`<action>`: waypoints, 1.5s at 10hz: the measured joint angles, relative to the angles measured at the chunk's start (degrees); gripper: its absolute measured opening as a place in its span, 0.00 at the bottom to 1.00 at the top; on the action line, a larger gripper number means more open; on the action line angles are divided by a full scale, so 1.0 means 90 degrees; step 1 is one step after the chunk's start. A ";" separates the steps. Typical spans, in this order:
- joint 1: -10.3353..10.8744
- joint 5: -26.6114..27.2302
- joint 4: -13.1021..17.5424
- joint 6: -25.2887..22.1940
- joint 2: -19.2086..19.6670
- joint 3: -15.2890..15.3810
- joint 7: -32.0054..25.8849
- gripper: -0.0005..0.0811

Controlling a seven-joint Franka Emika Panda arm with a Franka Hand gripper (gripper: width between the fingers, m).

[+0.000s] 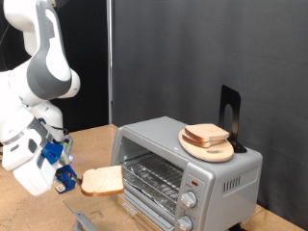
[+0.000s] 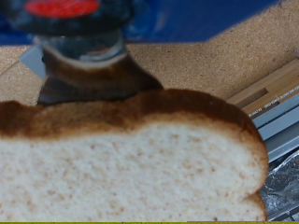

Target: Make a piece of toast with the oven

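We see the flat tan crusted bread slice point(image 1: 102, 180) held level just left of the open silver-grey toaster oven point(image 1: 192, 159).

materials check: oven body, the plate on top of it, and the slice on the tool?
Oven: looks like brushed or painted sheet metal, matte silver-grey, with a wire rack inside.
Plate: seems wood, pale tan, matte; grain is too small to confirm.
Piece of toast: real-looking bread, porous pale crumb and darker brown crust, resting on the blade of the tool. Could be a foam prop.

Black curtain point(image 1: 183, 58) behind wooden tabletop point(image 1: 91, 144)
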 joint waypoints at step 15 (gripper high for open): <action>0.0470 0.0968 -0.1153 0.0907 -0.0481 0.0990 -0.0024 0.45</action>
